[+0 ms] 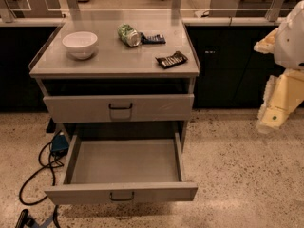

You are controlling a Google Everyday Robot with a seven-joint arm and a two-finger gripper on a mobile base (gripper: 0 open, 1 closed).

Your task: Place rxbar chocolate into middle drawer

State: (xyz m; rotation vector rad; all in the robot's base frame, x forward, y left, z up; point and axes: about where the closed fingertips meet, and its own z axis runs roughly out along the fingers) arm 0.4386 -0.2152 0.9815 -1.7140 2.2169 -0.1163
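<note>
The rxbar chocolate [171,60], in a dark brown-black wrapper, lies flat on the cabinet top near its front right corner. The middle drawer [124,192] is the lower of the two. It is pulled wide open and its grey inside holds nothing. The grey drawer above it [118,108] is shut. My gripper [271,119] hangs on the pale arm at the right edge of the view. It is well to the right of the cabinet, higher than the cabinet top, and touches nothing.
On the cabinet top [109,61] stand a white bowl [80,44] at the left, a green can [128,34] on its side, and a dark bluish bar [153,38] beside it. Black cables [40,167] lie on the floor left of the open drawer.
</note>
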